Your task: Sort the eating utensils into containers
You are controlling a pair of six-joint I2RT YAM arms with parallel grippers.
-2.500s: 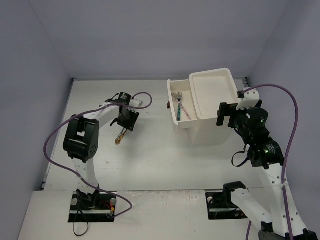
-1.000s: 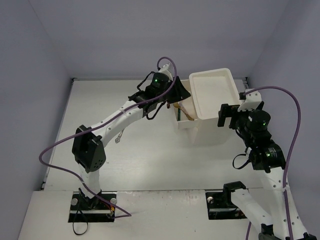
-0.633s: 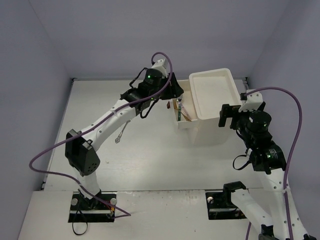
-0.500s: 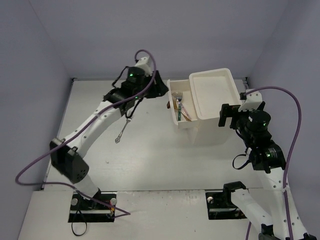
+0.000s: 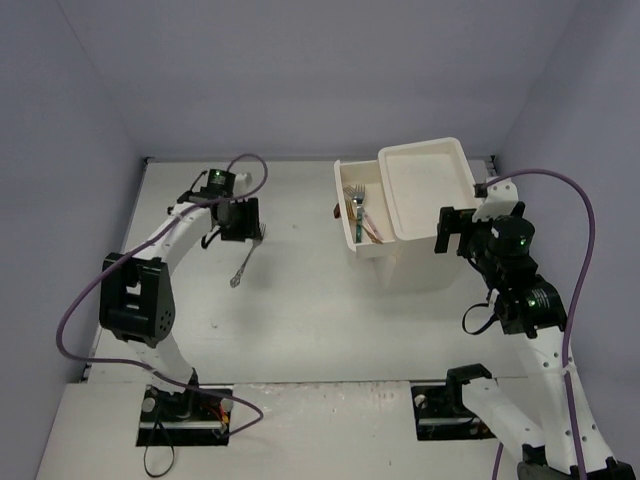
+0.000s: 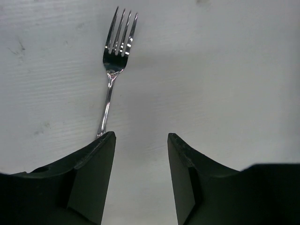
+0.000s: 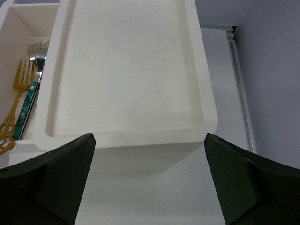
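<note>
A silver fork (image 5: 243, 266) lies on the table left of centre. In the left wrist view the fork (image 6: 115, 51) points its tines away, and its handle end runs under my left finger. My left gripper (image 5: 243, 230) (image 6: 140, 140) is open and empty well above the fork. The white drawer unit (image 5: 425, 190) stands at the right, with one drawer (image 5: 341, 200) pulled out to the left. That drawer holds a gold fork (image 7: 14, 103), a teal-handled utensil (image 7: 26, 112) and a silver fork (image 7: 37, 51). My right gripper (image 5: 452, 232) (image 7: 150, 140) is wide open and empty by the unit's near right side.
The drawer's small brown handle (image 5: 336, 210) sticks out on its left end. The unit's recessed top (image 7: 126, 70) fills the right wrist view. Grey walls close the table at the back and sides. A metal rail (image 7: 241, 98) runs along the table's right edge.
My left arm carried a gold utensil from the table to the open drawer, left it there, then swung back left to the silver fork. The right arm has barely moved.
</note>
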